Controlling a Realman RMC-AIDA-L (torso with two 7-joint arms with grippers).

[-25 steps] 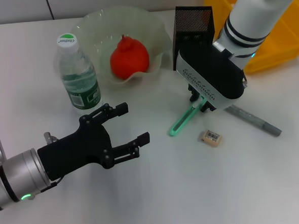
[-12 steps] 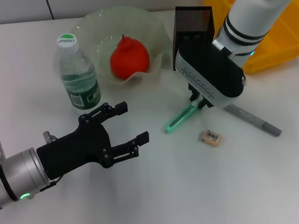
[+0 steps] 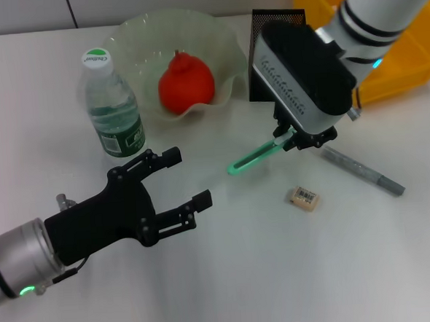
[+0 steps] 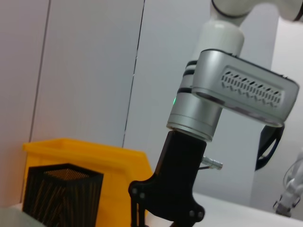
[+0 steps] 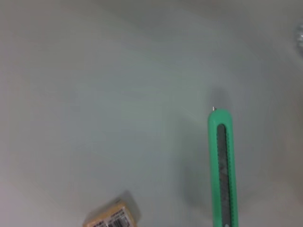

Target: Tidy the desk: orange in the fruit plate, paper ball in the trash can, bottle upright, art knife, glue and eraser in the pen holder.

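Clamped on the art knife (image 3: pixel 255 156) at one end, right gripper (image 3: pixel 295 138) up off the desk (image 3: pixel 280 274) with the mint-green blade body sticking out toward the middle, free tip clear of the surface by the look of the shadow beneath. Black mesh pen holder (image 3: pixel 274 33) just behind that arm, mouth partly hidden by the wrist housing. From the right wrist view, knife (image 5: pixel 221 165) hanging over bare white top, eraser (image 5: pixel 111 216) lying off to one side below it.

Score so far: orange (image 3: pixel 185 81) sitting in the fruit plate (image 3: pixel 130 35), done. Bottle (image 3: pixel 110 105) standing upright beside the plate, done. Paper ball nowhere to be seen, presumably already inside the yellow trash can (image 3: pixel 406 54), though the inside not visible enough to confirm.

Left to play: knife into the holder, looks like the step in hand. Then glue (image 3: pixel 363 171), flat on the desk near the right arm, and eraser (image 3: pixel 303 197) close by it, both untouched.

Left gripper (image 3: pixel 174 184) hovering low over the near side, fingers spread wide, holding nothing
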